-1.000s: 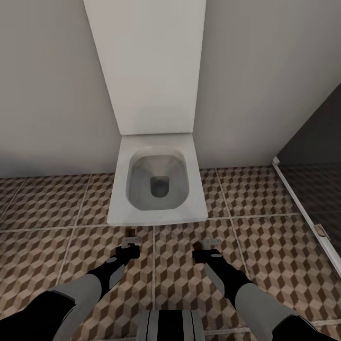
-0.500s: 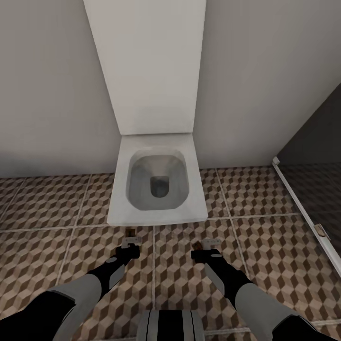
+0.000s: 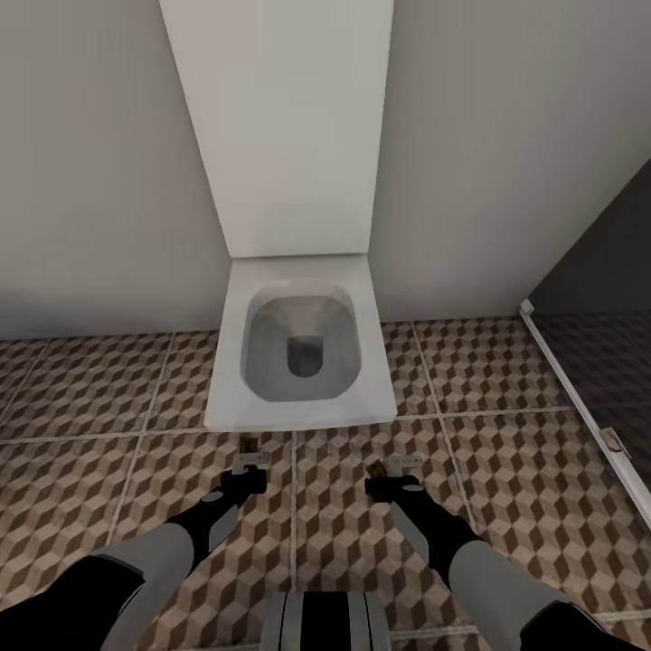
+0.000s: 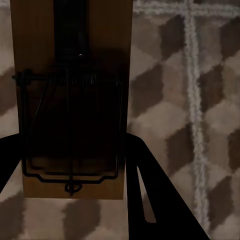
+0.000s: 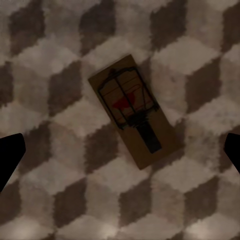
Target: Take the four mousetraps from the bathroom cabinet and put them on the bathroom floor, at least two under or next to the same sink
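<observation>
In the left wrist view a tan wooden mousetrap [image 4: 75, 100] with dark wire parts sits between the dark fingers [image 4: 147, 200] of my left gripper [image 4: 75, 165], which is shut on it. The head view shows that gripper [image 3: 249, 459] low over the cube-patterned bathroom floor [image 3: 90, 398], just in front of a toilet, with the trap [image 3: 249, 442] at its tip. A second mousetrap [image 5: 134, 112] with a red spot lies flat on the tiles under my open right gripper [image 5: 121, 150]. In the head view it is a brown sliver [image 3: 372, 469] beside that gripper [image 3: 395, 466]. Cabinet and sink are out of view.
A white square toilet [image 3: 303, 357] with its raised lid stands against the pale wall straight ahead. A dark glass panel [image 3: 597, 271] with a white bottom rail [image 3: 570, 389] closes off the right side. Patterned tiles stretch to both sides of the toilet.
Almost nothing: my right gripper has edged very slightly left; the left gripper and both traps stay where they were.
</observation>
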Available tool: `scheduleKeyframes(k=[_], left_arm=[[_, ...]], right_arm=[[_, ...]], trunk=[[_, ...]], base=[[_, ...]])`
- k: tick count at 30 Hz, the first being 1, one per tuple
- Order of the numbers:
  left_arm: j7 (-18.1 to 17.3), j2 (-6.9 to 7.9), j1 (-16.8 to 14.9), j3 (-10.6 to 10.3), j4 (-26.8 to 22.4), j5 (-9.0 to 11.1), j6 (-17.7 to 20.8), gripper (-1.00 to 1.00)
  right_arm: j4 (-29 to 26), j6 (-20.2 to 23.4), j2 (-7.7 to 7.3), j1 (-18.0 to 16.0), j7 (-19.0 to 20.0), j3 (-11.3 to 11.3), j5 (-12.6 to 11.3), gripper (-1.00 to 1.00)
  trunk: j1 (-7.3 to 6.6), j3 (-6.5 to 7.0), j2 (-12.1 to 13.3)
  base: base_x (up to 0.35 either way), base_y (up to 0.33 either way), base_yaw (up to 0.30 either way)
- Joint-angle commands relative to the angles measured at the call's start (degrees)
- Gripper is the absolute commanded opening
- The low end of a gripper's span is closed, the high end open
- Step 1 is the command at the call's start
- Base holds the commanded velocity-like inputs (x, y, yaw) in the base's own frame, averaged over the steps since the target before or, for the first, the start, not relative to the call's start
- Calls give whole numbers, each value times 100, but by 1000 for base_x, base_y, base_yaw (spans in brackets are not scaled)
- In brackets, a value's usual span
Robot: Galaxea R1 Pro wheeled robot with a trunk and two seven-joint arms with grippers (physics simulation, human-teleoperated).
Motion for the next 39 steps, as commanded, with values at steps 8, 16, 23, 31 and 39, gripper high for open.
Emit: scheduleKeyframes(k=[8, 16, 23, 31, 39], left_arm=[[14, -18, -4, -36, 106, 40, 460, -100], [33, -26, -4, -24, -57, 31, 1038, -100], [36, -27, -4, -20, -124, 30, 1074, -100], [40, -26, -4, -16, -122, 30, 1080, -100], [44, -27, -4, -16, -122, 30, 1201, -100]], right_arm=[[-21, 27, -1, -3, -43, 48, -53, 100], [-28, 23, -5, -3, -43, 48, -53, 100], [-29, 21, 0, -3, -43, 48, -53, 100], [-29, 21, 1, -3, -43, 48, -53, 100], [-41, 20, 2, -3, -36, 52, -53, 100]], trunk=[[-1, -3, -1], [-1, -3, -1], [-1, -3, -1], [-1, -3, -1], [-1, -3, -1]], base=[[0, 0, 0], [0, 0, 0], [0, 0, 0], [0, 0, 0], [0, 0, 0]])
